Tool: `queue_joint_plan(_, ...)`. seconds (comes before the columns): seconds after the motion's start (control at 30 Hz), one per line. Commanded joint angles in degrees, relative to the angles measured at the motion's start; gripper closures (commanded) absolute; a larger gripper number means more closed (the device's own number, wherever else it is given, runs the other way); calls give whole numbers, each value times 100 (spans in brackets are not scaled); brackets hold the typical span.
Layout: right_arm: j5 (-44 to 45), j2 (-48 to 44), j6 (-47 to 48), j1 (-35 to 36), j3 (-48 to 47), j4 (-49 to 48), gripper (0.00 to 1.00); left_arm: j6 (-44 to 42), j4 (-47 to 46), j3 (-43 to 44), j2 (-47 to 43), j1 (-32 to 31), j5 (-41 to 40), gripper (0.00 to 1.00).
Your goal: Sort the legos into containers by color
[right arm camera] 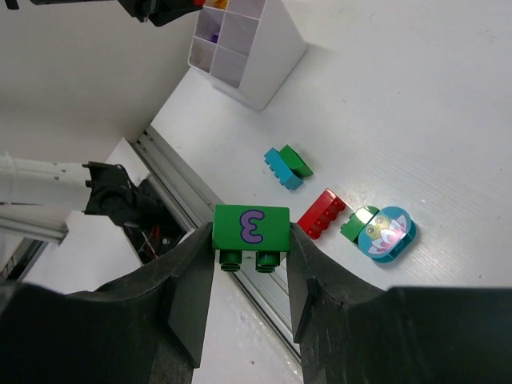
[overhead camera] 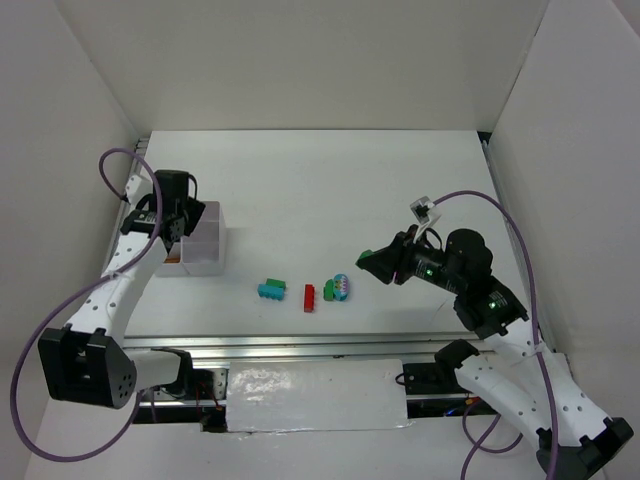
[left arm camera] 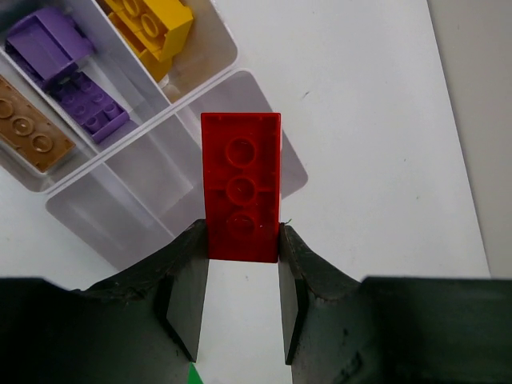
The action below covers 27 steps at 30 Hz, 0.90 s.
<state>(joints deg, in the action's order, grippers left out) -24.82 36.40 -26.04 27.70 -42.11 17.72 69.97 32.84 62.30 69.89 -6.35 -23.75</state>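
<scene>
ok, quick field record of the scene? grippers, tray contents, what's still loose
left gripper: shut on red brick, over the tray
right gripper: shut on green brick, away from tray
tray contents: yellow bricks, purple bricks, orange brick, each colour in its own compartment
loose on table: teal-and-green pair, second red brick, green piece beside teal oval

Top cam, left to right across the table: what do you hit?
organiser tray → teal-and-green brick pair → red brick → small green brick → teal oval piece → green brick in the right gripper
</scene>
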Motion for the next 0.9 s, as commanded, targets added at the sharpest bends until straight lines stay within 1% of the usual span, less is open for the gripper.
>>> queue_joint_plan(0.0,-32,34,90,-28,-228,-110,100,166,-585,-69,200,46,326,97)
queue_joint_plan(0.1,-49,34,91,-37,-210,-128,100,244,-691,-95,394,64,449,94)
queue_joint_plan(0.3,-49,16,108,-28,-184,-102,100,367,-1034,-324,508,90,590,82)
queue_joint_plan(0.33,-49,25,117,-28,-184,-102,100,368,-1095,-359,500,99,599,77)
queue_joint_plan(0.4,-76,16,117,-28,-184,-102,100,394,-1087,-403,491,108,564,73)
queue_joint_plan(0.5,-102,16,117,-37,-166,-110,100,368,-1157,-438,499,160,599,56)
queue_joint_plan(0.53,-102,16,117,-28,-149,-119,100,376,-1166,-456,526,195,617,46)
queue_joint_plan(0.63,-120,16,117,-28,-149,-145,100,350,-1306,-561,570,274,784,37)
queue_joint_plan(0.77,-120,-2,126,-28,-131,-110,100,280,-1578,-667,675,459,1065,34)
queue_joint_plan(0.87,-111,-10,126,-28,-122,-93,100,175,-1509,-562,711,503,1170,29)
